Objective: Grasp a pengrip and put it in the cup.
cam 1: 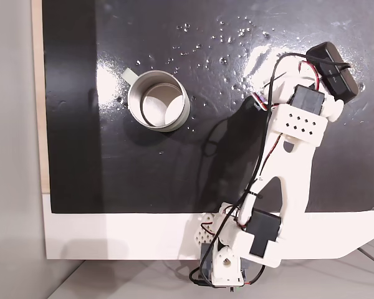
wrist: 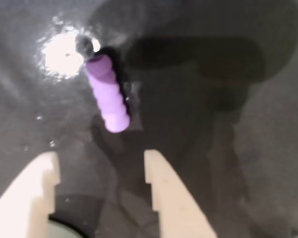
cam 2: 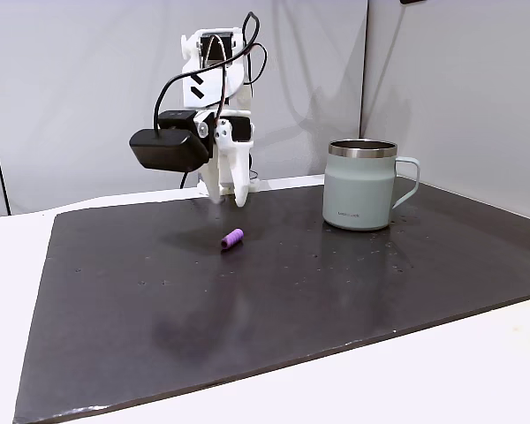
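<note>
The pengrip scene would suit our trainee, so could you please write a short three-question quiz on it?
1. True or false: the gripper is shut on the pengrip.
2. In the side fixed view, the cup handle points: A) toward the arm, B) away from the arm, C) straight up.
3. Fill in: the pengrip lies on the dark ____.

Key:
1. False; the fingers are apart, above the mat, and the pengrip lies free ahead of them.
2. B.
3. mat.
</note>
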### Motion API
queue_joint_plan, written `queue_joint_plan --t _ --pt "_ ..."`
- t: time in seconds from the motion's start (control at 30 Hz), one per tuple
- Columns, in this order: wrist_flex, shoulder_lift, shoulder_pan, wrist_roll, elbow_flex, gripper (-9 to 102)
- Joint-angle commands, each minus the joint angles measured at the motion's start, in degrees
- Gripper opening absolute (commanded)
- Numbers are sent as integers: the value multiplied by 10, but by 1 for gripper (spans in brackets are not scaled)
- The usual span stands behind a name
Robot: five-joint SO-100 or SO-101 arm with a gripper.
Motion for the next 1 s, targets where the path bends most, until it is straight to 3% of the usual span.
queue_joint_plan --t 0.0,0.57,0.8,0.97 --pt "4 -25 6 -4 -57 18" --pt "7 -189 -16 7 -151 17" --pt "-7 -201 -20 16 -155 0" --pt "6 -176 -18 19 -158 0"
